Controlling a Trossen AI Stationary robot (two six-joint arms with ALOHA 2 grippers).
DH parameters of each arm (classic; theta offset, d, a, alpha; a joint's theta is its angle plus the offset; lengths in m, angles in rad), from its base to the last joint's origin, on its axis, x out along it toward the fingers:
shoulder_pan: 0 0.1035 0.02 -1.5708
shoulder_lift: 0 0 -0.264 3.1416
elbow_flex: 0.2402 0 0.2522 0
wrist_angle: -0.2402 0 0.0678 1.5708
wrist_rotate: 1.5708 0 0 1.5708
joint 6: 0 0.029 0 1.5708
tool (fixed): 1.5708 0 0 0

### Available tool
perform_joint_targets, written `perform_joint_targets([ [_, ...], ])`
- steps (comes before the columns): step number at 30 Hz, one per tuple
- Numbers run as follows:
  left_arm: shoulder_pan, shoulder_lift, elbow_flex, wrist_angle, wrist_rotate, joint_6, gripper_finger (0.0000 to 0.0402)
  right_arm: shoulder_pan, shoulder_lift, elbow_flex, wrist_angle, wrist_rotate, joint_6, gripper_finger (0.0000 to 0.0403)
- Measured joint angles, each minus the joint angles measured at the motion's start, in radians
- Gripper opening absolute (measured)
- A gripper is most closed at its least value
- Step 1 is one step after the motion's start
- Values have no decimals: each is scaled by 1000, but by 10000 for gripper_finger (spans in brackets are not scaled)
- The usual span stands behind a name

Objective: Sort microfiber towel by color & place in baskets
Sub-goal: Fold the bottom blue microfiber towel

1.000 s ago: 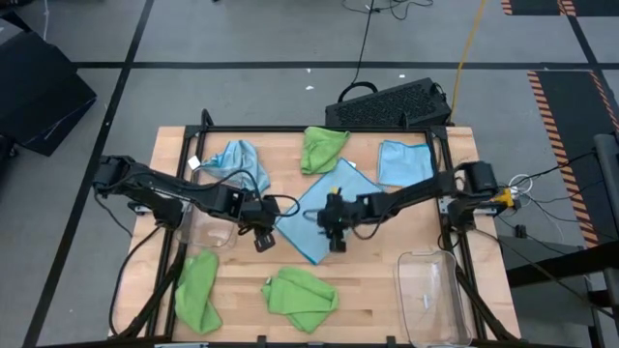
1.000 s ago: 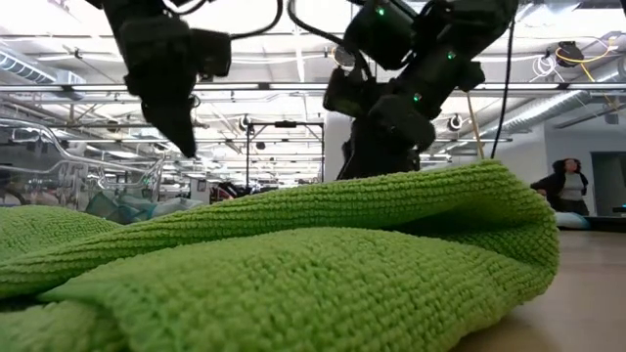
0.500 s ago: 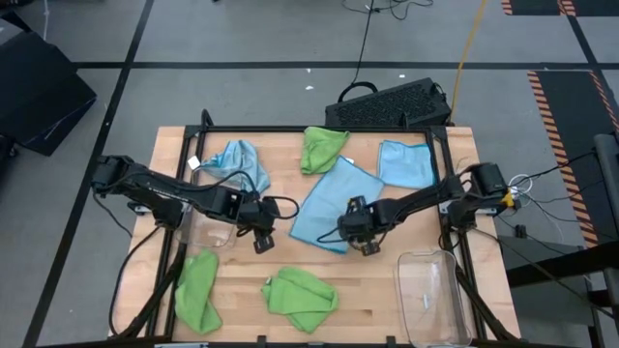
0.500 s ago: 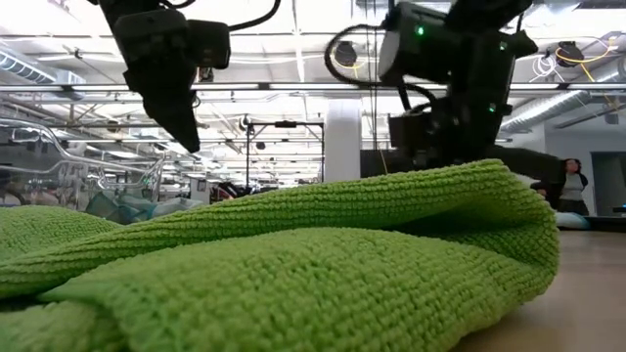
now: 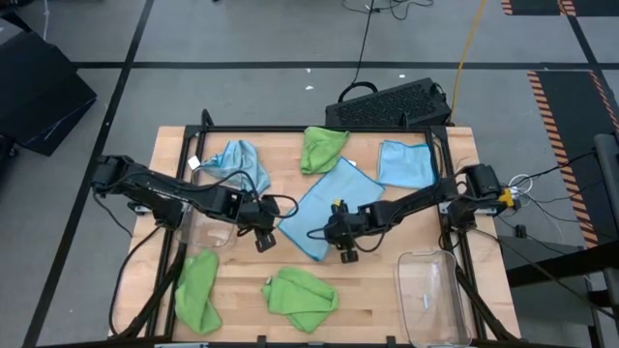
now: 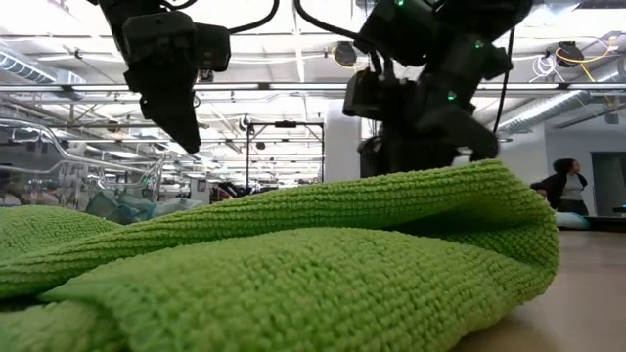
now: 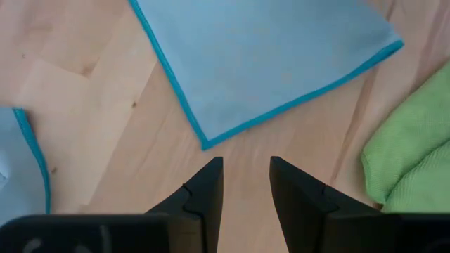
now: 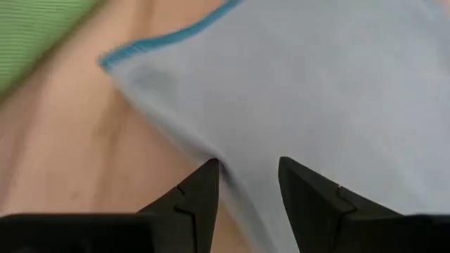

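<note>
Blue towel lies under the right pincer.

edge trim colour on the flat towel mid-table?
Teal trim on the light blue towel; clearest in the left wrist view.

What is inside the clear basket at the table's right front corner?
No towel lies inside the clear basket; only a small white speck shows through its bottom, too small to identify. The right gripper touches the flat blue towel beside it.
</note>
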Motion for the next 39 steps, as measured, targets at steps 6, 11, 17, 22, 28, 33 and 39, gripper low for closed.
perform_joint_targets([
  [6,-22,0,0,-6,23,-14,118,59,-2,4,-186,-107,54,141],
  [11,-44,0,0,-6,24,-21,118,79,-44,3,-389,-179,59,141],
  [17,-60,0,0,-1,58,-41,118,53,-125,0,-365,-122,98,141],
  [22,-59,0,0,32,143,-57,118,9,-126,0,-238,-120,157,141],
  [28,-59,0,0,159,130,-71,118,-19,-51,-74,61,10,168,141],
  [33,-91,1,0,143,53,-117,118,-9,-50,-87,-149,-88,108,141],
  [39,-119,1,0,133,44,-125,118,-18,-145,-93,-481,-60,-93,141],
])
